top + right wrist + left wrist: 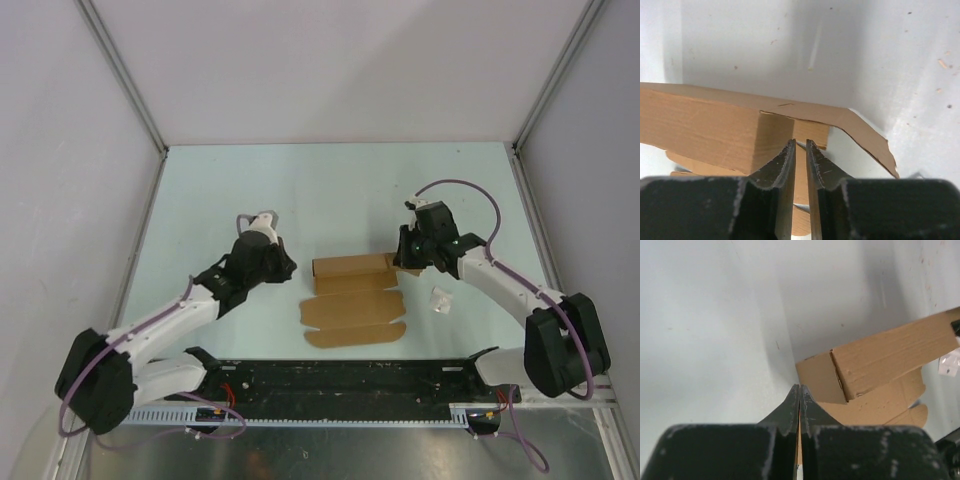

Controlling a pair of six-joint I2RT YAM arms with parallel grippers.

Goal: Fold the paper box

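The paper box (352, 292) is brown kraft card in the middle of the table. Its far part is folded into a low oblong tube (350, 267), and its near panels and rounded tabs (355, 322) lie flat. My left gripper (287, 264) is shut and empty, just left of the tube's left end (820, 377); its tips (799, 386) point at that end. My right gripper (400, 257) is at the tube's right end. Its jaws (800, 142) stand a narrow gap apart and hold nothing, close to the end face (774, 140) and under a loose flap (862, 131).
A tiny white wad of paper (441, 298) lies right of the box, beside my right forearm; it also shows in the left wrist view (949, 364). White walls enclose the table at back, left and right. A black rail (350, 378) runs along the near edge.
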